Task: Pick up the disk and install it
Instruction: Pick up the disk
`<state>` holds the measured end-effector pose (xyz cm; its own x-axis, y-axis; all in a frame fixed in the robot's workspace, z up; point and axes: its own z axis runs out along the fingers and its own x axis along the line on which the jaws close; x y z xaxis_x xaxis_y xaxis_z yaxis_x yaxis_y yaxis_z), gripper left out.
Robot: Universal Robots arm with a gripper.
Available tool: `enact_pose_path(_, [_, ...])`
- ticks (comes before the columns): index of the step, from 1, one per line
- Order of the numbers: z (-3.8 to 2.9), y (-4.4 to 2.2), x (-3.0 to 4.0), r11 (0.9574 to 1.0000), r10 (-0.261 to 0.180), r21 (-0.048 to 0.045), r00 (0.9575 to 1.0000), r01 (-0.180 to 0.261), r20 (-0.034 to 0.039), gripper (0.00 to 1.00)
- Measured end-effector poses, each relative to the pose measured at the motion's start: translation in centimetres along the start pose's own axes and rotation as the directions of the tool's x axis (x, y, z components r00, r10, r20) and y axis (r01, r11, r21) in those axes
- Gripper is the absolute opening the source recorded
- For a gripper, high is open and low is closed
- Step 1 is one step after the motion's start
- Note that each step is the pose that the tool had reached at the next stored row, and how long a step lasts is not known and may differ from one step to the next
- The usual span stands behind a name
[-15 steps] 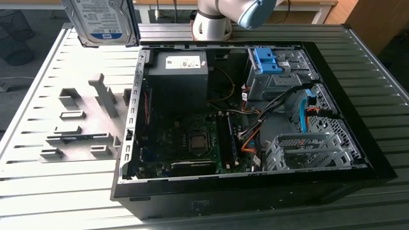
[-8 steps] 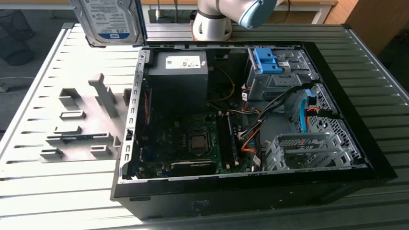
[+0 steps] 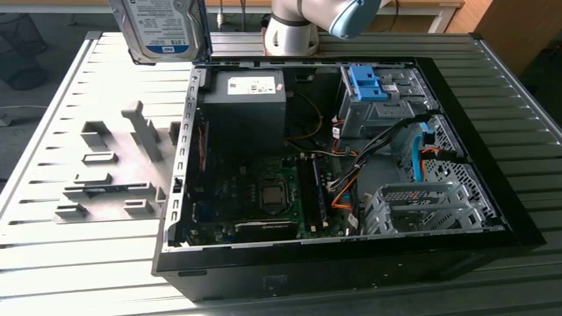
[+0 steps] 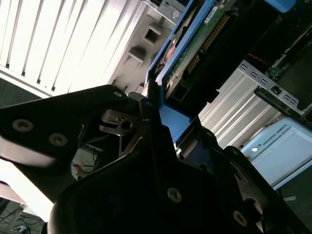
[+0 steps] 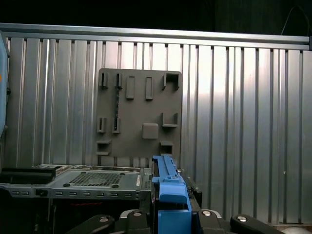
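At the upper left of the exterior view, the disk (image 3: 167,29) hangs upright in the air with its label toward the camera. It is above the far left corner of the open computer case (image 3: 333,263) (which lies on the slatted table (image 3: 52,263)). The arm (image 3: 303,23) stands at the top centre, just right of the disk. A grey fixture plate (image 3: 110,174) lies on the table at the exterior view's left, beside the case. A bare blue bracket (image 3: 367,82) sits in the case's upper right bay.

In the second wrist view the pincer (image 4: 168,122) is clenched on the disk — black fingers (image 4: 150,109) grip its blue carrier frame, and its green circuit board shows beyond.

In the first wrist view the frame's blue edge rises from the pincer, with the fixture plate and table slats behind it.
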<state>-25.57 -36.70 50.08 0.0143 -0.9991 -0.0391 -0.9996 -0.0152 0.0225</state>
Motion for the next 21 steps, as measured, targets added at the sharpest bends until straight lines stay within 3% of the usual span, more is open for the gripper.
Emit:
enact_pose_path(9, [0.00, -0.05, 0.04, 1.0000, 0.000, 0.0001, 1.0000, 0.000, 0.0001, 0.37])
enact_pose_path(16, [-0.03, -0.02, 0.98, 1.0000, 0.000, 0.0001, 1.0000, 0.000, 0.0001, 0.37])
enact_pose_path(21, [-0.04, -0.12, 1.10, 1.0000, 0.000, 0.0000, 1.0000, 0.000, 0.0000, 0.37])
